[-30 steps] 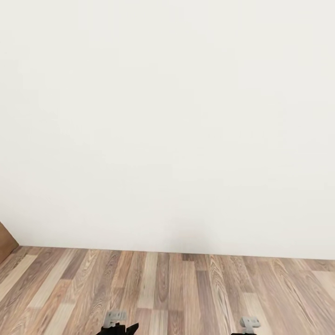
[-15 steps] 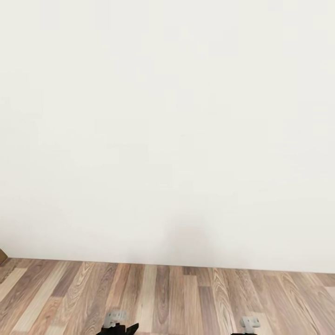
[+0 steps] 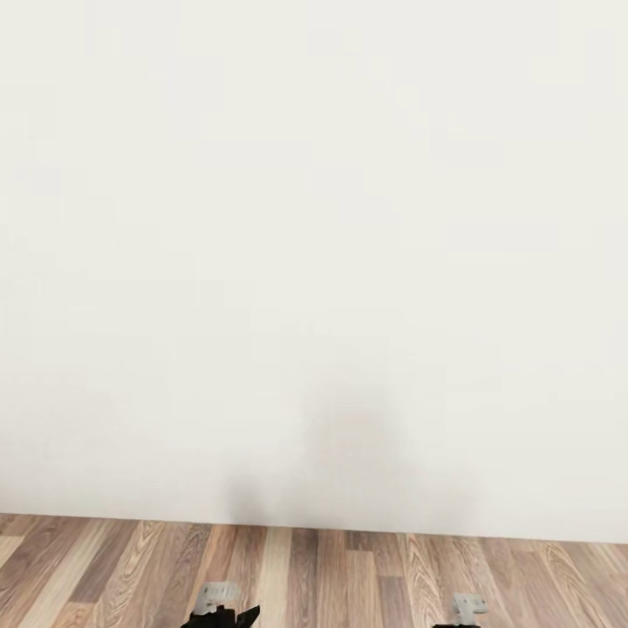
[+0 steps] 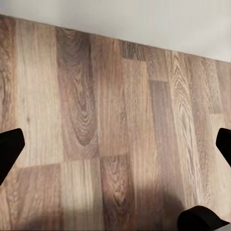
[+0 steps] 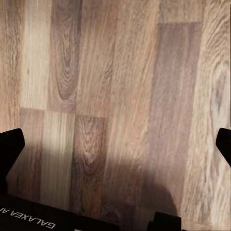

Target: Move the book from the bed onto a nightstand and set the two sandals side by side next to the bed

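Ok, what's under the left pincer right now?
Bare wood-plank floor lies beneath the open left pincer, running up to the white wall. Nothing sits between its fingertips. A dark rounded shape at the frame edge covers a small patch.

We see soft, even light on the white wall (image 3: pixel 314 218), a faint grey shadow near its base, darker shadows on the plank floor (image 5: pixel 120 72), slight compression blur.

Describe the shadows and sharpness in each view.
Head view: a faint grey shadow smudges the white wall just above the wood floor. Left wrist view: the planks darken along the edge nearest the camera. Right wrist view: a broad soft shadow crosses the planks; grain stays sharp.
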### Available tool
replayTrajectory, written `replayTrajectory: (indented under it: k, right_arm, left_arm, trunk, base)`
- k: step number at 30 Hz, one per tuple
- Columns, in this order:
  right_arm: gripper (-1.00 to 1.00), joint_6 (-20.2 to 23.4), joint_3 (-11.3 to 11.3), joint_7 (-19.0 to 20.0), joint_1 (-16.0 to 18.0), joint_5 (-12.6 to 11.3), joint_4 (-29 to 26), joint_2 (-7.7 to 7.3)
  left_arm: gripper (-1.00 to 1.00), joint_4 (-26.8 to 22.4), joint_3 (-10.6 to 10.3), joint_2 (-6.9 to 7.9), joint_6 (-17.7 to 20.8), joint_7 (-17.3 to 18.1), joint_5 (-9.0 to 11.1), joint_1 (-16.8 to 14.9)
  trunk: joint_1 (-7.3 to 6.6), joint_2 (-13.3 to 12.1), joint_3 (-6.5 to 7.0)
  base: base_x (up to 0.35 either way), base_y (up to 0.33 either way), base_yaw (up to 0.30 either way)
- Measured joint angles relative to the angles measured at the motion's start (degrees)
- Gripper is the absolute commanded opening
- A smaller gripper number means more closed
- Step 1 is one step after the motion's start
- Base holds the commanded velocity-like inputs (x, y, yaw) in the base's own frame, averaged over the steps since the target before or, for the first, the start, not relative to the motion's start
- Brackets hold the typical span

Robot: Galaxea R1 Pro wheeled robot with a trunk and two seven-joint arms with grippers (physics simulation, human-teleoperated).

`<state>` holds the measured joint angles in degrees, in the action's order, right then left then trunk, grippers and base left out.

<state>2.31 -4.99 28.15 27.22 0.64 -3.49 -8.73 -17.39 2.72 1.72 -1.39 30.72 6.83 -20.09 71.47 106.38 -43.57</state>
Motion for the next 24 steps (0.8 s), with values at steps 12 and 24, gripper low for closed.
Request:
replayTrajectory:
  k: [12,24]
  right_arm:
    - [1.0,0.0,0.0,0.1,0.0,0.0,0.0,-0.05]
    - [1.0,0.0,0.0,0.1,0.0,0.0,0.0,-0.03]
  left_arm:
    - [1.0,0.0,0.0,-0.01,0.0,0.0,0.0,0.0]
    - [1.0,0.0,0.0,0.0,0.0,0.0,0.0,0.0]
  trunk:
    - [0.03,0.0,0.0]
    - [0.03,0.0,0.0]
  base:
    - [0.092,0.0,-0.087]
    - [0.001,0.0,-0.24]
